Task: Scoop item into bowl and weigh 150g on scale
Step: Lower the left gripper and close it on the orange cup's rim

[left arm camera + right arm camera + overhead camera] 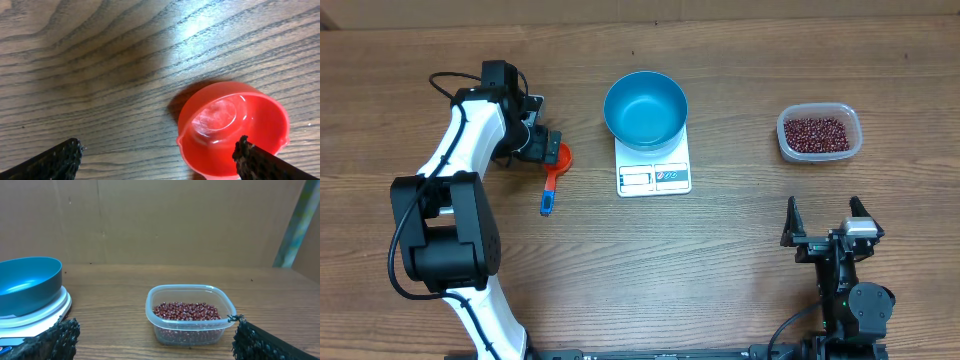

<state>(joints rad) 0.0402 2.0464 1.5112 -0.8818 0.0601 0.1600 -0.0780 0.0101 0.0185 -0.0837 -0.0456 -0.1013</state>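
Observation:
The blue bowl (645,108) (27,282) stands empty on the white scale (654,176) (47,312) at the table's middle back. Dark red-brown beans (814,131) (186,311), the item, fill a clear tub (819,152) (189,327) at the right. A red scoop (560,160) (232,127) with a blue handle (548,199) lies left of the scale. My left gripper (546,146) (159,159) hangs open over the scoop's cup, one finger in front of the cup, nothing held. My right gripper (825,215) (154,337) stands open near the front right, facing the tub.
A brown cardboard wall (150,220) closes off the back of the wooden table (720,260). The left arm's white links (460,150) reach over the left side of the table.

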